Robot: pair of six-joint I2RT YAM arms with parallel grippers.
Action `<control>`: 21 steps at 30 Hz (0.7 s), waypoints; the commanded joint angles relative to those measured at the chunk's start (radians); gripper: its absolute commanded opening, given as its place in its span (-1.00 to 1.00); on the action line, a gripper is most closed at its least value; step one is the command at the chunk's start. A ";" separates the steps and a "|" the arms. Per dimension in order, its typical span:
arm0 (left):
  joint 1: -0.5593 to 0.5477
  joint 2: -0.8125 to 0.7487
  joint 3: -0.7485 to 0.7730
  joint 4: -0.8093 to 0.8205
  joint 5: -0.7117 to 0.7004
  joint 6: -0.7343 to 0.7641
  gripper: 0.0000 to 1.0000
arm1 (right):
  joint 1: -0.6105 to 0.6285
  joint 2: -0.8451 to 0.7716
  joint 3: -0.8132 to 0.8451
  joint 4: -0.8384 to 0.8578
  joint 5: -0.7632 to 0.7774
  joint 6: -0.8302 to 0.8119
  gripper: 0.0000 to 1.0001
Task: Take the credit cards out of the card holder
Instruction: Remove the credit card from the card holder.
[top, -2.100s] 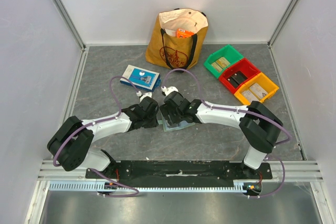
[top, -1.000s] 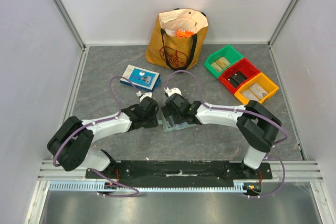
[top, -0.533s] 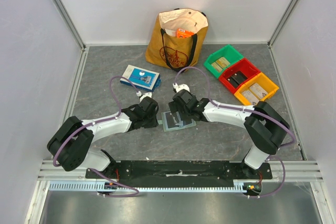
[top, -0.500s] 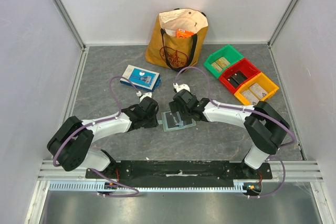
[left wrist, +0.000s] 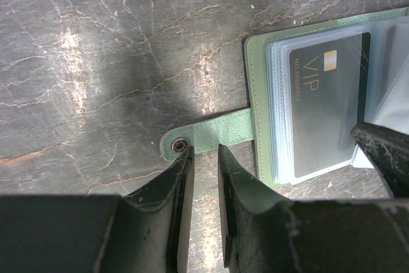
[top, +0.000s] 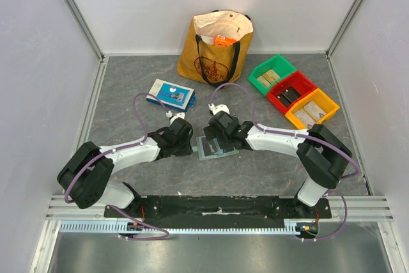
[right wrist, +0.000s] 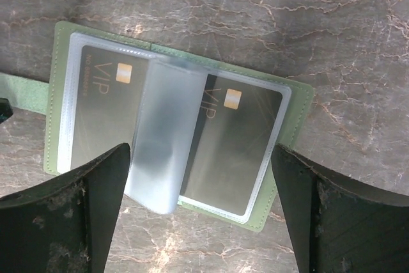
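The card holder (right wrist: 293,126) lies open, credit cards (right wrist: 236,139) unremoved; right gripper (right wrist: 201,151) gapes above, left gripper (left wrist: 203,158) narrowed at the strap (left wrist: 223,133), grip unclear.

Cut off, covered
The card holder (left wrist: 261,81) runs off the left wrist view's right edge; a blurred clear pocket (right wrist: 163,139) covers part of both credit cards (right wrist: 239,139).

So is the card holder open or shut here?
Open: the card holder lies spread flat, each half showing a dark VIP card in a clear pocket, one loose sleeve arched between.
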 commanded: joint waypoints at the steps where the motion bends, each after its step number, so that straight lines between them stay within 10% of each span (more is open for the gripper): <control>1: 0.003 0.011 -0.028 -0.045 0.007 0.039 -0.44 | 0.042 -0.025 0.062 -0.021 0.048 -0.020 0.96; 21: 0.003 0.016 -0.022 -0.042 0.014 0.040 -0.44 | 0.079 -0.043 0.122 -0.073 0.148 -0.043 0.96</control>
